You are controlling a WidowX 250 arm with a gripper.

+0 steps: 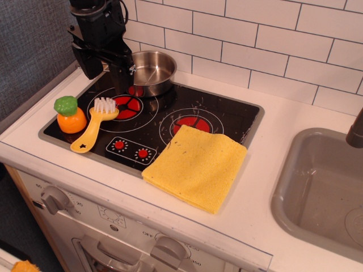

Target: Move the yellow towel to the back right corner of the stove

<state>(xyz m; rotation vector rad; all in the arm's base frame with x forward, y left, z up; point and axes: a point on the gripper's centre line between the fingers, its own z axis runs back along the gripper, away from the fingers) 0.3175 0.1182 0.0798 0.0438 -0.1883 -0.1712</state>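
The yellow towel [196,166] lies flat and folded at the stove's front right corner, partly on the black glass and partly on the white counter. The stove [227,116] is a black glossy cooktop with two red ring burners and two small red dials. My gripper [105,71] is black and hangs over the stove's back left, beside a steel pot, far from the towel. Its fingers point down and nothing shows between them; they are open.
A steel pot [150,71] stands at the stove's back, left of centre. A yellow-handled scrub brush [95,126] and an orange toy vegetable with a green top [70,115] lie on the stove's left side. A grey sink [323,192] is at the right. A white tiled wall runs behind.
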